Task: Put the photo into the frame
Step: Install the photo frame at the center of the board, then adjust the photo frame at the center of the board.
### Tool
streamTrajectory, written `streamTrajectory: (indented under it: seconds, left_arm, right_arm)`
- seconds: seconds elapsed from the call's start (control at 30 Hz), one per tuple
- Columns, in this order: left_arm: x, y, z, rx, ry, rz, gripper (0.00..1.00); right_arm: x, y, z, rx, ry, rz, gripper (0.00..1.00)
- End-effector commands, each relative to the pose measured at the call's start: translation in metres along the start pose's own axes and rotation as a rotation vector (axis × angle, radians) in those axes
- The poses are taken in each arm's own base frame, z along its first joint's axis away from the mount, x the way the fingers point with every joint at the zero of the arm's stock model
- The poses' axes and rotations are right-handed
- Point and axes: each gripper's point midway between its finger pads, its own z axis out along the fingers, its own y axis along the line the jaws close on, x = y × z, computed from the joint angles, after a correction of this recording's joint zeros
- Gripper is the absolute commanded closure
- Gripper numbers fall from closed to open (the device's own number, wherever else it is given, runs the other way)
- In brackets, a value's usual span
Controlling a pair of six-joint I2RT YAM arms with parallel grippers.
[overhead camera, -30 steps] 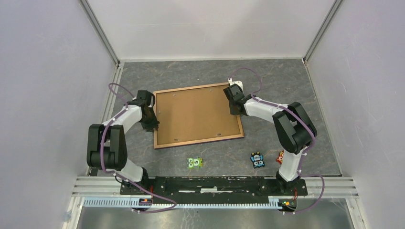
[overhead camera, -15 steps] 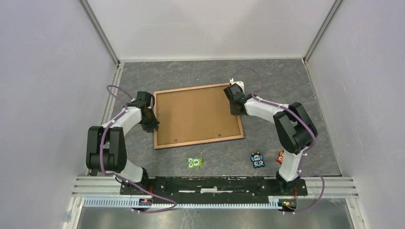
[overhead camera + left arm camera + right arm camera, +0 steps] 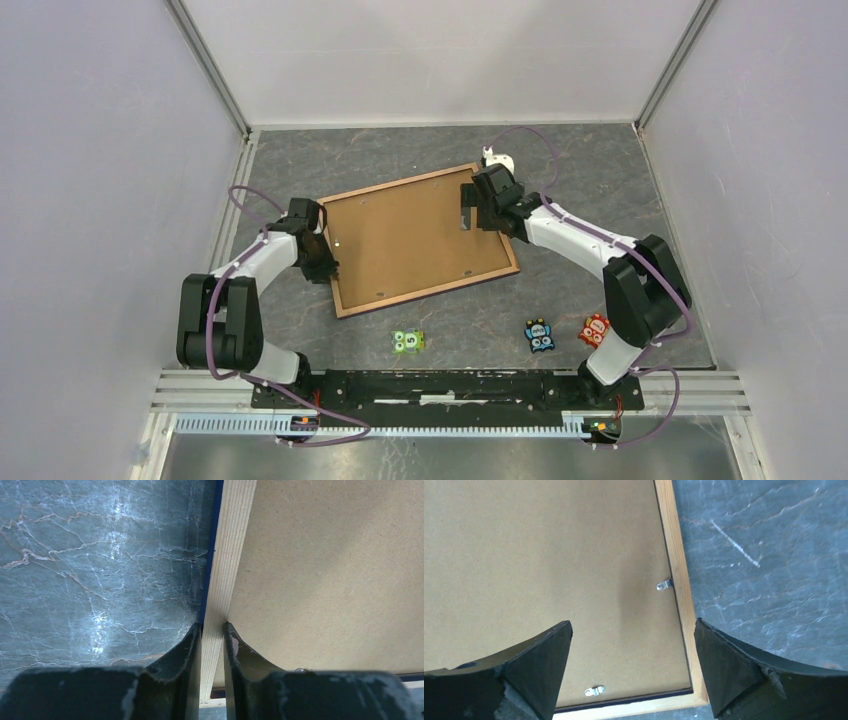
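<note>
Grey marbled tabletop (image 3: 600, 170) between pale walls (image 3: 440, 60), frame (image 3: 430, 291) back-up at centre.

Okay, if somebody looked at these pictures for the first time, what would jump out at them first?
The large frame lies face down on the dark marbled table, its brown backing board filling it. The left hand pinches its left rail, while the right hand hangs open over its right rail. A green toy, a blue toy and a red toy sit near the front edge.
</note>
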Motion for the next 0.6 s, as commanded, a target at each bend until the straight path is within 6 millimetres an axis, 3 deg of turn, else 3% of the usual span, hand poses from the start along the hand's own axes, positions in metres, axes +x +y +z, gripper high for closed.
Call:
streamTrajectory:
  seconds: [0.0,0.1,0.2,0.4,0.57]
  left_arm:
    - [0.006,-0.001,-0.003,0.01,0.013,-0.027,0.98]
    - [0.007,0.0,0.001,0.002,0.027,-0.014,0.98]
    - [0.006,-0.001,0.001,0.004,0.022,-0.006,0.98]
    - [-0.007,-0.009,0.001,0.013,0.004,-0.027,0.98]
    - [-0.027,-0.011,0.013,-0.045,0.006,-0.04,0.98]
  right_arm:
    - [-0.035,-0.007,-0.003,0.033,-0.12,-0.054,0.02]
    - [-0.031,-0.024,0.016,0.029,-0.032,-0.072,0.02]
    - [-0.013,-0.032,0.028,-0.044,0.048,-0.064,0.05]
    - [0.024,-0.038,0.03,-0.089,0.081,-0.097,0.22]
    - [0.055,-0.046,0.036,-0.088,0.117,-0.123,0.29]
